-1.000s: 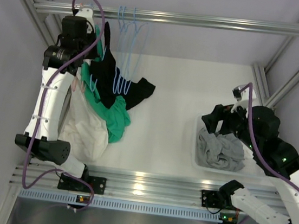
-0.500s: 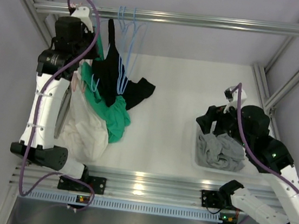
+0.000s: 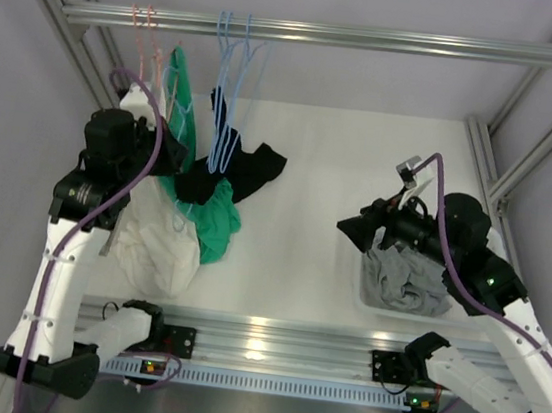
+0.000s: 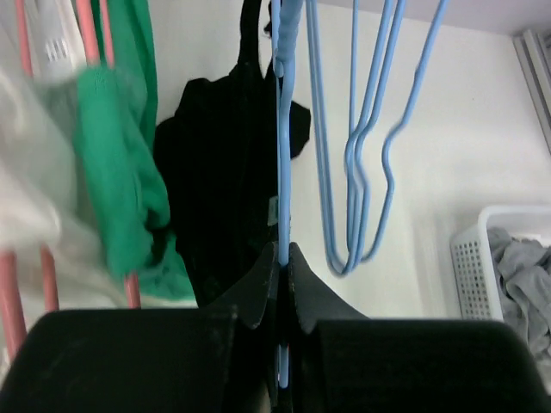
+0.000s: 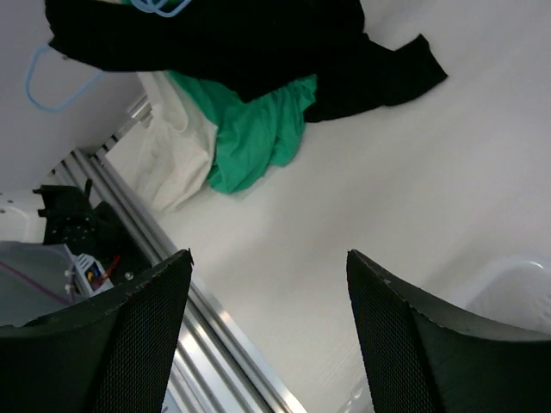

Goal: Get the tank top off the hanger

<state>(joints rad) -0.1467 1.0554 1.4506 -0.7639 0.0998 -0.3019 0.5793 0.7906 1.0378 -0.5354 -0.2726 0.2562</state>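
Note:
The black tank top (image 3: pixel 252 168) hangs on a blue hanger (image 3: pixel 225 148) under the rail, its lower part resting on the table. My left gripper (image 3: pixel 183 160) is shut on the wire of that blue hanger (image 4: pixel 283 172), with the black top (image 4: pixel 215 172) just behind the fingers (image 4: pixel 258 288). My right gripper (image 3: pixel 350 228) is open and empty, held over the table left of the basket. In the right wrist view the gripper (image 5: pixel 269 258) faces the black top (image 5: pixel 215 34), well apart from it.
A green top (image 3: pixel 212 221) and a white garment (image 3: pixel 156 242) hang on pink hangers (image 3: pixel 147 29) at the left. Two bare blue hangers (image 4: pixel 366 172) hang to the right. A white basket (image 3: pixel 358 295) with grey cloth (image 3: pixel 403 283) sits at the right. The metal rail (image 3: pixel 377 40) crosses the back.
My left arm has dropped down and toward the near edge, keeping hold of the blue hanger with the black top. My right gripper has moved left, out from over the basket.

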